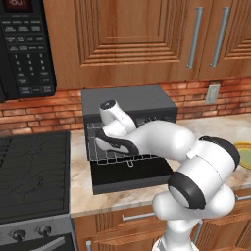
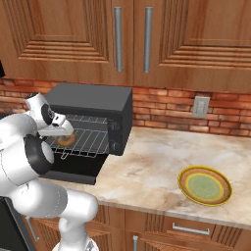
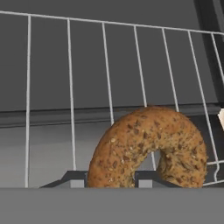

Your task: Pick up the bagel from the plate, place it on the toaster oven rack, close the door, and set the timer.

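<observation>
Placing step: fingers (image 3: 107,178) pinch the small golden-brown seeded bagel (image 3: 148,146) over the pulled-out silver wire rack (image 2: 83,139), near the middle of its front edge; contact likely, unclear. Next: release, retract, shut the black door (image 1: 130,174).

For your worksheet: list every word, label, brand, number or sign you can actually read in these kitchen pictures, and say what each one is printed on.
None can be read for certain.
Microwave display: red glowing characters, cut off by the picture's top edge and too blurred to read.
Microwave keypad: rows of white button labels, too small and blurred to read.
Toaster oven, its knobs, the plate and the bagel: no lettering visible.
</observation>
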{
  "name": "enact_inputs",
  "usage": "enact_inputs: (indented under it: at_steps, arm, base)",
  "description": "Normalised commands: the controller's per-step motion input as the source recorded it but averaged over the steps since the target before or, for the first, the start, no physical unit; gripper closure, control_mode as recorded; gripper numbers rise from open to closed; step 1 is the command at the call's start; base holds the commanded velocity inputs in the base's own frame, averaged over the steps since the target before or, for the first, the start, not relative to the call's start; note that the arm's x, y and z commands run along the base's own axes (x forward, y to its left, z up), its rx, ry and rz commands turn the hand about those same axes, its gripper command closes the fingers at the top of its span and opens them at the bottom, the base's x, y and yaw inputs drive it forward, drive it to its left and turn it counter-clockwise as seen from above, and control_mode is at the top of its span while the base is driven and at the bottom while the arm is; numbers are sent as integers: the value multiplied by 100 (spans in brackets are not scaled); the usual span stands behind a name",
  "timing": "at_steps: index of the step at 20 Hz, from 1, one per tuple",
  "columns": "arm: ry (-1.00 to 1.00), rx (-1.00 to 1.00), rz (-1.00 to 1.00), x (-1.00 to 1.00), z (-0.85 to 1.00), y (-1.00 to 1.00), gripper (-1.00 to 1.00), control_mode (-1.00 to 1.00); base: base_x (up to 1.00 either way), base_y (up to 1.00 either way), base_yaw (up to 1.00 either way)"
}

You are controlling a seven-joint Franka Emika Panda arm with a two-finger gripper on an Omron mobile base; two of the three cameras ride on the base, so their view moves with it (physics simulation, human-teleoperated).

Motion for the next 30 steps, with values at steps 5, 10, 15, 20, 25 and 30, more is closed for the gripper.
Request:
enact_inputs:
  at_steps: [5, 10, 15, 20, 25, 30]
  arm:
    - [-4, 7, 3, 12, -12, 0, 100, -100]
    - [0, 5, 1, 24, -4, 0, 100, -100]
    - [-1, 1, 0, 26, -2, 0, 100, -100]
    - [-3, 0, 0, 21, -9, 0, 100, -100]
    - [-2, 0, 0, 18, -22, 0, 100, -100]
    - [-1, 0, 0, 7, -19, 1, -100, -100]
  base:
    - [0, 0, 0]
    - [0, 0, 0]
    - [0, 0, 0]
    - [0, 0, 0]
    - [0, 0, 0]
    - [0, 0, 0]
